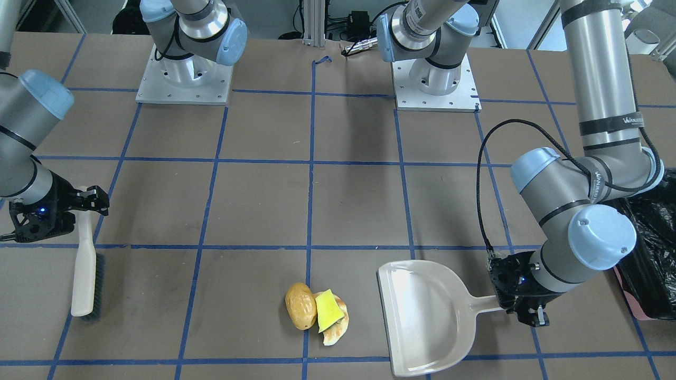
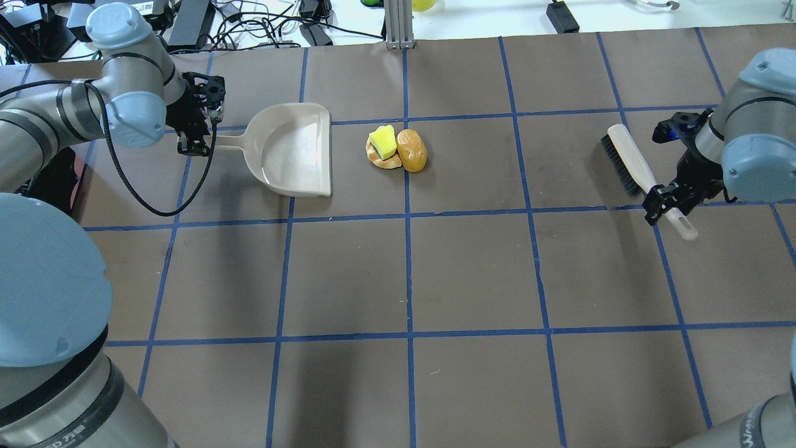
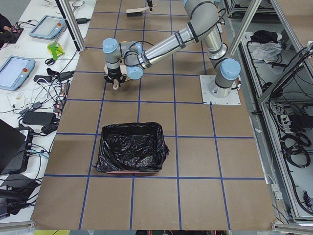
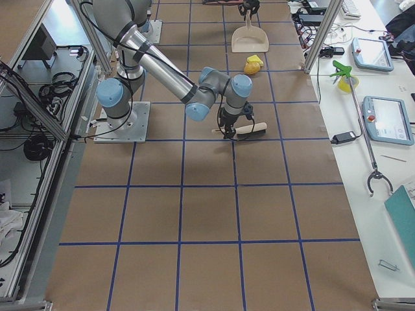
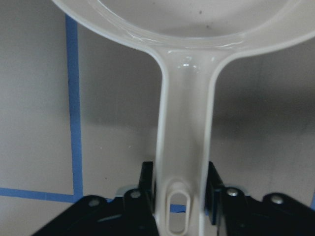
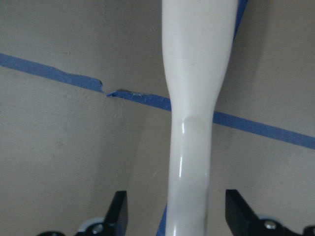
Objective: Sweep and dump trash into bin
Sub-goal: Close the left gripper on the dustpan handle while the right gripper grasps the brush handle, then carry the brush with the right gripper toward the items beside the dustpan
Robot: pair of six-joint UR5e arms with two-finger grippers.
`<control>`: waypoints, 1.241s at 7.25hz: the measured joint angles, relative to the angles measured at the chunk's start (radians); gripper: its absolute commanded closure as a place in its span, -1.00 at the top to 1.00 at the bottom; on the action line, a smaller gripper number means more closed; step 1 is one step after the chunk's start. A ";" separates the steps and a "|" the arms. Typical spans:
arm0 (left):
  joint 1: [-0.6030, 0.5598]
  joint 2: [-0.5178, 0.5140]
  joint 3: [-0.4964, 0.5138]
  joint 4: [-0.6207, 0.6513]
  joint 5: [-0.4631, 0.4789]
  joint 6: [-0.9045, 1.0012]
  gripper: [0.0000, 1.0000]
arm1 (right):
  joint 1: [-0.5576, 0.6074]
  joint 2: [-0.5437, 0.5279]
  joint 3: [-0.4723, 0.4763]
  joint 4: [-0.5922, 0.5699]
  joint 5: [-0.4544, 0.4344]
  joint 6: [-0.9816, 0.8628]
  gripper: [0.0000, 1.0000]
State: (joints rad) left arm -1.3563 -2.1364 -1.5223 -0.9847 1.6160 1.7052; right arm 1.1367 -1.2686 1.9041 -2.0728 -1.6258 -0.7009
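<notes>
The trash (image 1: 317, 311) is a small pile of a brown potato-like lump, a yellow sponge piece and a tan bread scrap; it also shows in the overhead view (image 2: 397, 149). The beige dustpan (image 2: 292, 152) lies just left of the pile, its mouth facing it. My left gripper (image 2: 199, 134) is closing on the dustpan's handle (image 5: 184, 123). A white brush (image 2: 628, 162) lies far to the right. My right gripper (image 6: 177, 216) is open, its fingers apart on either side of the brush handle (image 6: 194, 98). The bin (image 3: 131, 147), lined with a black bag, stands behind my left arm.
The table is brown paper with a grid of blue tape lines (image 2: 407, 274). The two arm bases (image 1: 182, 79) stand at the robot's side of the table. The bin's edge (image 1: 649, 248) shows beside my left elbow in the front-facing view.
</notes>
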 measured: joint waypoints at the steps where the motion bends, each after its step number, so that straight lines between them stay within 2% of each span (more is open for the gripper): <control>1: -0.009 0.000 0.001 0.000 0.003 -0.002 -0.65 | 0.000 0.000 -0.001 -0.001 0.000 0.001 -1.00; 3: -0.026 0.001 0.004 -0.003 0.007 -0.007 -0.76 | 0.000 0.000 -0.004 0.000 -0.008 0.002 -1.00; 5: -0.033 0.000 0.005 -0.005 0.040 -0.007 -0.77 | 0.000 -0.003 -0.011 0.011 -0.028 0.006 -1.00; 7: -0.034 0.000 0.005 -0.005 0.063 -0.007 -0.77 | 0.014 -0.015 -0.061 0.075 -0.016 0.107 -1.00; 9: -0.035 0.000 0.006 -0.005 0.067 -0.007 -0.77 | 0.098 -0.014 -0.118 0.126 0.023 0.259 -1.00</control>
State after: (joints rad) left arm -1.3912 -2.1368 -1.5161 -0.9898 1.6827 1.6981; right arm 1.2349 -1.2825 1.7857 -1.9465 -1.6027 -0.4415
